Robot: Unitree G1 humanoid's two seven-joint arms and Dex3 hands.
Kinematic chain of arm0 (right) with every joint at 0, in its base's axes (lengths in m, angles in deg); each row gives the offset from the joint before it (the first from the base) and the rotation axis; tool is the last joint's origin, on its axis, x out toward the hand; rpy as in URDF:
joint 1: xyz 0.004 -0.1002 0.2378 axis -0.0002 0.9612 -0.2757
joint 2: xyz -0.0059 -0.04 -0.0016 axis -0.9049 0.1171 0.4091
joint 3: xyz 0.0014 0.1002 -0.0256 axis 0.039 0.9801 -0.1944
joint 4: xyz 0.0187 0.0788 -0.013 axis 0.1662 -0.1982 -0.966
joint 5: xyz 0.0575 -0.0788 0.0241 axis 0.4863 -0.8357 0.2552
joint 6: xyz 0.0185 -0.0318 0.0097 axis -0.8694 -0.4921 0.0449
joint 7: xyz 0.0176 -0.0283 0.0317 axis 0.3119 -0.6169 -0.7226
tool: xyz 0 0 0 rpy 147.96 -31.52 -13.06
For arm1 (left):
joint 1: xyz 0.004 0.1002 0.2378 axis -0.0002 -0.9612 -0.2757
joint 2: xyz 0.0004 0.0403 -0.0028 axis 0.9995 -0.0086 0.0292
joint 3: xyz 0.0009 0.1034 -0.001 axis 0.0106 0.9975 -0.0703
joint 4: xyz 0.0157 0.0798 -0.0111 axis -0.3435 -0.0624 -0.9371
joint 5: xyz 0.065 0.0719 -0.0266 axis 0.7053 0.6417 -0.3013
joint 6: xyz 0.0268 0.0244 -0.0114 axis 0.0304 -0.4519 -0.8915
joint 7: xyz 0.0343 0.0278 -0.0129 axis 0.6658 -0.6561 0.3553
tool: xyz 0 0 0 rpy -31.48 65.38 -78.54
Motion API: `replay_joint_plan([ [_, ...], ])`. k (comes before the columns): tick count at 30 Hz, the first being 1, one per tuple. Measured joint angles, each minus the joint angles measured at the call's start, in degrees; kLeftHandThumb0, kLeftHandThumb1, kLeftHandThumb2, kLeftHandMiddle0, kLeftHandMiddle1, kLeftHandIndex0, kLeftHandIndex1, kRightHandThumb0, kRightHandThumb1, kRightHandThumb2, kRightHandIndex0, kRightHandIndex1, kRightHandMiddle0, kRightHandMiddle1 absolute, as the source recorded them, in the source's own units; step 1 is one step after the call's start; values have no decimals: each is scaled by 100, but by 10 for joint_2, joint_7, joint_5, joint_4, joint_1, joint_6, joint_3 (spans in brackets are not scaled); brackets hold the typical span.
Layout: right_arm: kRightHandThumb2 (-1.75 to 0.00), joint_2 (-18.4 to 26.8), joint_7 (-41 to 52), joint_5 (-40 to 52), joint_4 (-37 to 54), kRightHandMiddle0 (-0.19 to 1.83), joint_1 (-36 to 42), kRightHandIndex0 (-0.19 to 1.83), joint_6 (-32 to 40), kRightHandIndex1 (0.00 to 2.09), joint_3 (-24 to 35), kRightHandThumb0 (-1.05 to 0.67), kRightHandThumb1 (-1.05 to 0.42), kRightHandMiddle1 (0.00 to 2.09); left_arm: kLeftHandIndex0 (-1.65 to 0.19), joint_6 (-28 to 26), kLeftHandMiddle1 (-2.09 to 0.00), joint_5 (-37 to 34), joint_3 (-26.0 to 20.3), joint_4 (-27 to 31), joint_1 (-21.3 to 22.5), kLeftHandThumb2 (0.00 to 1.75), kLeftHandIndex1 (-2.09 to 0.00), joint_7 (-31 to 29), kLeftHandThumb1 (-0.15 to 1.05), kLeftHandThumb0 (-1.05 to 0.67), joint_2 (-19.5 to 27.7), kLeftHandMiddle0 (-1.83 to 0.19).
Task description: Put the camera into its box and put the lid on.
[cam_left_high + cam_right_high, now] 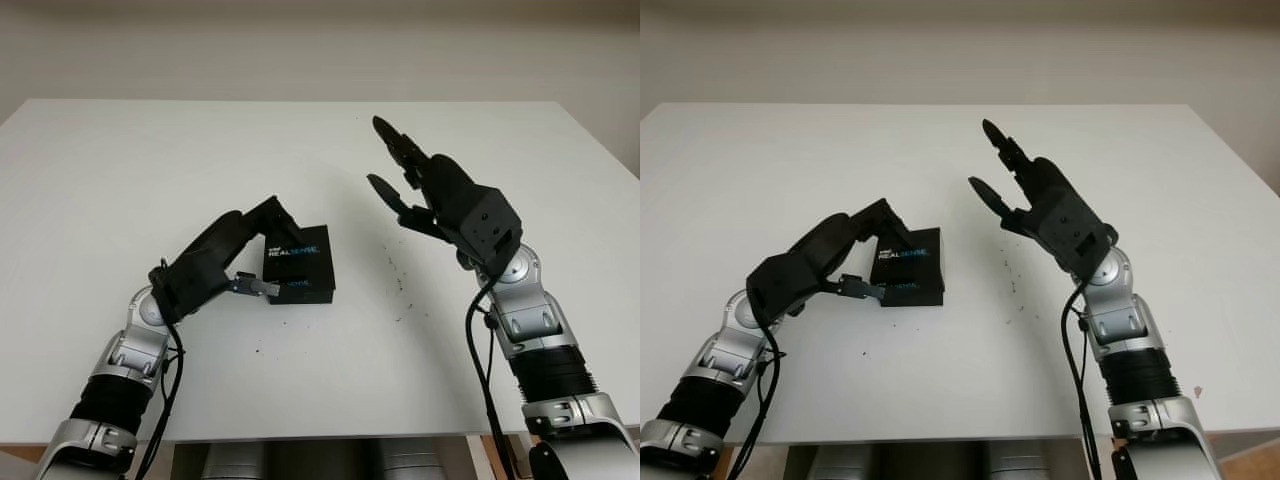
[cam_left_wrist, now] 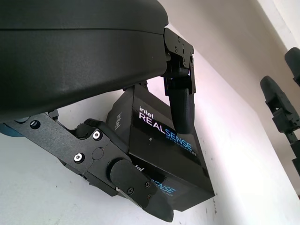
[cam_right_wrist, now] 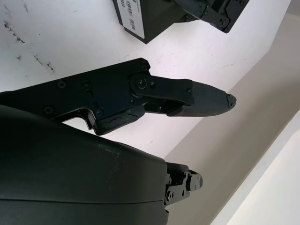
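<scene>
White table (image 1: 120, 180), left hand (image 1: 215, 255) gripping lidded black box (image 1: 300, 265), right hand (image 1: 440, 195) open above table

The box (image 1: 298, 263) looks like matt black cardboard with glossy printed letters. The table (image 1: 120, 170) is smooth white, with dark specks. Both hands (image 1: 215, 262) (image 1: 425, 190) have matt black plastic shells.

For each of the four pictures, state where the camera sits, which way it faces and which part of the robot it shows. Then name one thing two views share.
Left and right eye views: head, facing down at the white table; both arms.
Left wrist view: left wrist, facing the black box; left hand grasping the box.
Right wrist view: right wrist, facing across the table; right hand, open, raised.
Shared: the box appears in all four.
</scene>
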Motion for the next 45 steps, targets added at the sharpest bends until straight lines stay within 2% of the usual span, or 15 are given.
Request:
replay_joint_plan([
  [5, -54, 0, 0, -3, 1, -1, 0, -2, 4, 5, -1, -75, -105, 5, -13, 3, -147, 0, 3, -4, 5, 5, -153, -1, 101, -19, -1, -17],
  [12, -53, -2, 0, 2, 2, -1, 3, -3, 8, 5, -1, -75, -105, 5, -15, 11, -137, 4, 11, -15, 14, 5, -147, 0, 100, -19, -2, -22],
  [14, -52, -2, 0, 5, 2, -1, 5, -3, 10, 5, -1, -75, -105, 5, -14, 12, -129, 17, 14, -15, 16, 5, -140, 2, 100, -26, -1, -23],
  [15, -52, -2, 0, 6, 2, -1, 6, -3, 11, 5, -1, -75, -105, 5, -10, 13, -116, 40, 22, -10, 18, 6, -131, 10, 102, -35, 4, -21],
  [16, -52, -2, 0, 6, 3, -1, 6, -3, 12, 5, -1, -75, -105, 5, -2, 13, -71, 69, 33, 1, 19, 11, -100, 15, 104, -48, 12, -14],
  [17, -53, -2, 0, 6, 3, -1, 7, -3, 13, 5, -1, -75, -105, 5, -3, 9, -40, 102, 46, 19, 22, 18, -67, 15, 104, -57, 24, -10],
  [19, -53, -2, 0, 6, 3, -1, 7, -2, 13, 5, -1, -74, -105, 5, 4, -19, -9, 158, 69, 67, 33, 30, -19, -9, 105, -72, 55, 12],
  [22, -54, -2, 0, 5, 3, -1, 7, -2, 13, 5, -1, -73, -105, 5, 17, -64, -1, 196, 88, 123, 37, 42, -3, -51, 105, -82, 80, 18],
  [28, -54, -2, 0, 5, 3, -1, 7, -2, 7, 5, -1, -74, -105, 5, 19, -115, 0, 210, 97, 199, 18, 57, 0, -109, 105, -93, 105, 19],
  [31, -54, -2, 0, 5, 3, -1, 7, -3, 7, 5, -1, -75, -105, 5, 19, -139, 0, 198, 94, 232, 8, 54, 0, -139, 105, -92, 117, 19],
  [34, -55, -2, 0, 4, 12, -2, 10, -4, 7, 4, -1, -76, -105, 5, 19, -150, 0, 156, 76, 253, -15, 48, 0, -144, 105, -87, 116, 19],
  [38, -57, -1, 0, 6, 44, -4, 17, -7, 17, 3, 1, -76, -105, 4, 19, -172, 0, 45, 9, 268, -67, 45, 0, -117, 105, -83, 84, 19],
  [41, -59, -3, 0, 15, 64, -8, 25, -11, 28, 2, 3, -77, -105, 3, 19, -177, 0, -45, -52, 282, -88, 51, 0, -67, 105, -81, 32, 19],
  [44, -60, -13, -8, 23, 79, -11, 32, -14, 51, 1, 8, -81, -105, 1, 19, -175, 0, -102, -100, 286, -100, 57, 0, 5, 105, -75, -21, 19],
  [45, -60, -19, -14, 25, 82, -13, 33, -15, 64, 1, 10, -83, -105, 1, 19, -179, 0, -118, -114, 287, -103, 54, 0, 28, 105, -74, -40, 19],
])
